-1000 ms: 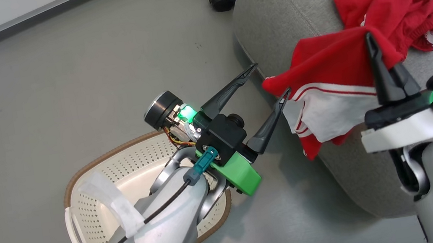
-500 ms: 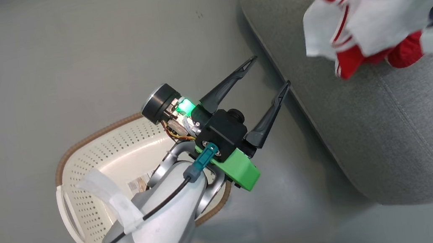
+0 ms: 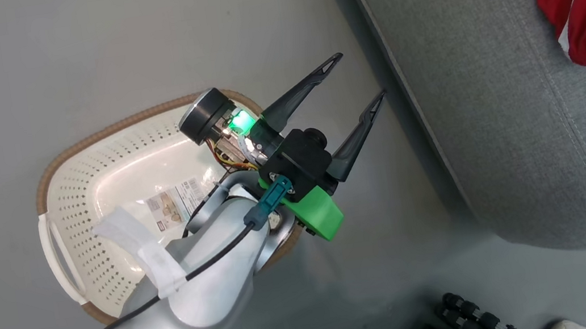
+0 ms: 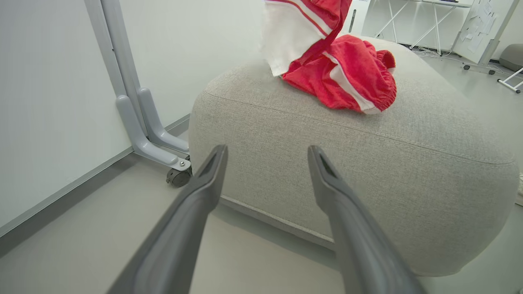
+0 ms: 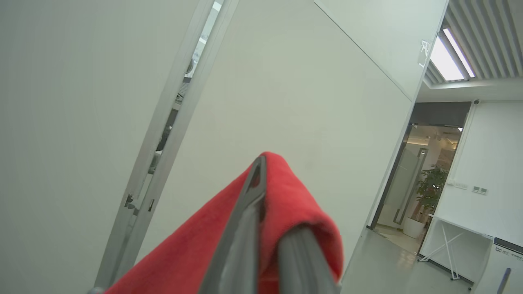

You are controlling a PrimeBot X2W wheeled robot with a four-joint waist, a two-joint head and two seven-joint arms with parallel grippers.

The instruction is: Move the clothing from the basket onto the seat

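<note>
The cream-white basket (image 3: 71, 218) stands on the floor at the left, showing only a paper label (image 3: 175, 201) on its base. My left gripper (image 3: 362, 74) hovers open beside it with nothing between its fingers (image 4: 208, 183), pointing at the side of the grey seat (image 3: 491, 102). Red clothing (image 3: 585, 3) shows at the seat's top right. In the left wrist view, a red garment with an elastic waistband (image 4: 351, 77) lies on the seat (image 4: 347, 163), and a red-and-white striped garment (image 4: 298, 28) hangs above it. My right gripper (image 5: 269, 179) is raised and shut on red fabric (image 5: 294, 196).
A grey stand with a caster wheel (image 4: 177, 175) and a white wall panel sit just left of the seat. Dark rollers of my base (image 3: 476, 322) show at the bottom. Bare grey floor (image 3: 83, 62) lies around the basket.
The head camera has tilted, shifting the whole picture. My right gripper has lifted the striped garment up over the seat and left the head view. The left gripper has stayed open.
</note>
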